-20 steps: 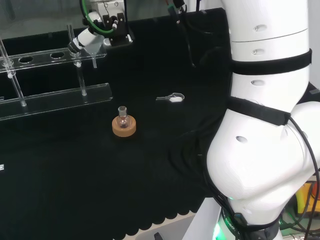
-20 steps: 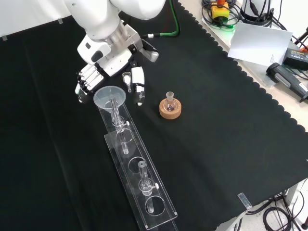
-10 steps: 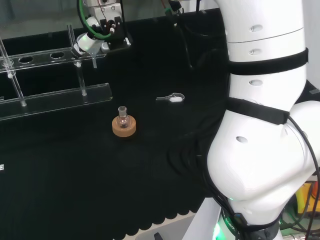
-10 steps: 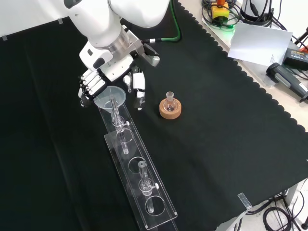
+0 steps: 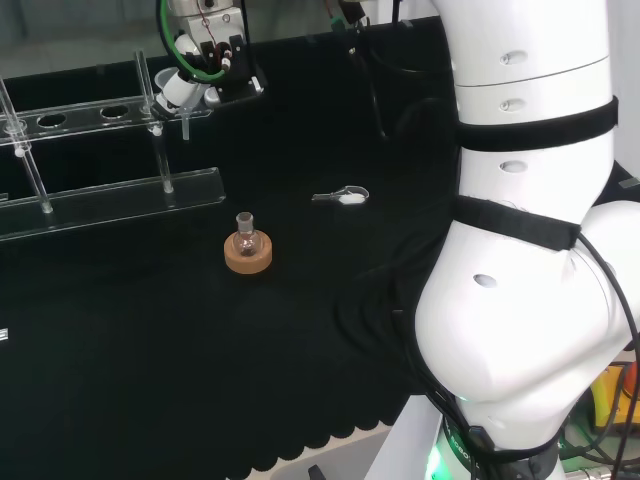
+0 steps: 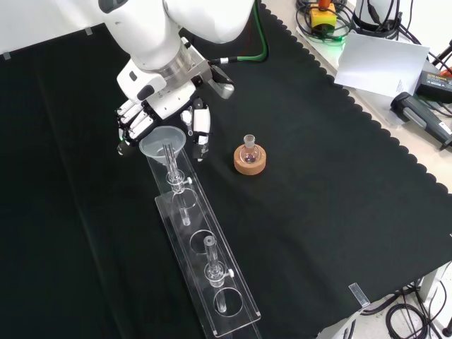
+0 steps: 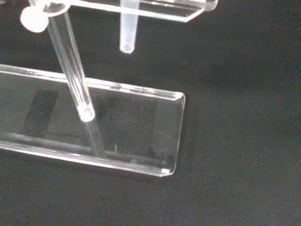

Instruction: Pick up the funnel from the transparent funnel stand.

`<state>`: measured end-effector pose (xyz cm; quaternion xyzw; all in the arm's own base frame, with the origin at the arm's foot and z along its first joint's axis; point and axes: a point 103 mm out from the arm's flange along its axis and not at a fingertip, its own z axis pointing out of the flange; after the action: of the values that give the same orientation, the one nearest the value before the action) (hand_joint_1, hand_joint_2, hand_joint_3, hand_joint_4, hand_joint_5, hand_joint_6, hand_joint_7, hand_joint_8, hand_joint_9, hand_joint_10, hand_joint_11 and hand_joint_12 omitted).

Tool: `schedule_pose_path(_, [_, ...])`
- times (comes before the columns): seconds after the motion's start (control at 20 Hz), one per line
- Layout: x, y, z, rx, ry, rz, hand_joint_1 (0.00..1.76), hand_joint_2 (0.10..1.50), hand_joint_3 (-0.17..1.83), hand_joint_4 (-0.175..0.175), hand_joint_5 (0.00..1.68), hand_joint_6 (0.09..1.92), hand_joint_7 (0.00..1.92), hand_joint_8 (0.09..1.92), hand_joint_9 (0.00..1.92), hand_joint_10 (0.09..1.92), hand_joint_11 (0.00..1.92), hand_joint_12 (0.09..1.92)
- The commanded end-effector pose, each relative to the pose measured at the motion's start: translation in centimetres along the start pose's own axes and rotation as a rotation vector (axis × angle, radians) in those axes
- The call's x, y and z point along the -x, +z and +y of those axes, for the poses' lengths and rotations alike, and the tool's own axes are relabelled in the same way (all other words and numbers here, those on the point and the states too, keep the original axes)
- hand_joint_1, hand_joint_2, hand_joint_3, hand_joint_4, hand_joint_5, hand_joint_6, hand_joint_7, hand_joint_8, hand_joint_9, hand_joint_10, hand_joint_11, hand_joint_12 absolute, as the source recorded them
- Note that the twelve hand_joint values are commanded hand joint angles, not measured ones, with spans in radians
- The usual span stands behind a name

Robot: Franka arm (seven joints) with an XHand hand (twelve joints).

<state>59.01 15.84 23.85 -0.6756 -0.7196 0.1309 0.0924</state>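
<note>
The clear plastic funnel (image 6: 162, 139) sits at the far end of the long transparent acrylic funnel stand (image 6: 205, 265), its stem dropping through the upper shelf; in the wrist view the stem tip (image 7: 126, 35) hangs above the stand's clear base plate, near that plate's rounded end. The black and white robotic hand (image 6: 152, 121) is at the funnel's bowl in the front view, with fingers (image 6: 131, 127) on the left of the bowl and the thumb (image 6: 200, 131) on its right, curved toward it. Whether they actually touch the bowl cannot be told.

Open black cloth (image 6: 339, 212) lies to the right of the stand in the front view. There a small round glass flask (image 6: 247, 150) stands on a cork ring (image 6: 251, 162); its contents are hard to make out. In the head view, a small clear spoon holding white powder (image 5: 345, 196) lies well apart from it.
</note>
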Motion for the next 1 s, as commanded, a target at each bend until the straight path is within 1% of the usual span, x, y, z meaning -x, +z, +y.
schedule_pose_path(0.05, [0.11,-0.13,0.2,0.013,0.011,-0.01,0.58,0.66,0.23,-0.056,0.28,0.09,0.46,0.53,0.16,0.81,0.0,1.2])
schedule_pose_path(0.15, [0.07,-0.12,0.29,0.014,0.013,-0.014,0.58,0.59,0.39,-0.05,0.33,0.09,0.51,0.52,0.19,0.79,0.0,1.2])
schedule_pose_path(0.3, [0.13,0.01,0.34,0.012,0.015,-0.01,0.58,0.54,0.51,-0.045,0.39,0.09,0.55,0.52,0.22,0.78,0.0,1.19])
schedule_pose_path(0.6, [0.33,0.06,0.16,0.05,0.031,-0.014,0.63,0.53,0.59,-0.036,0.52,0.09,0.67,0.54,0.3,0.76,0.0,1.18])
schedule_pose_path(0.8, [0.44,-0.16,0.14,0.069,0.035,-0.028,0.68,0.52,0.64,-0.029,0.63,0.09,0.78,0.57,0.42,0.68,0.0,1.19])
schedule_pose_path(0.9, [0.57,-0.4,0.05,0.087,0.037,-0.025,0.71,0.52,0.66,-0.028,0.66,0.09,0.81,0.58,0.47,0.66,0.0,1.2])
schedule_pose_path(1.0, [0.76,-0.49,-0.06,0.105,0.051,-0.01,0.72,0.52,0.67,-0.028,0.68,0.09,0.83,0.59,0.5,0.63,0.0,1.2])
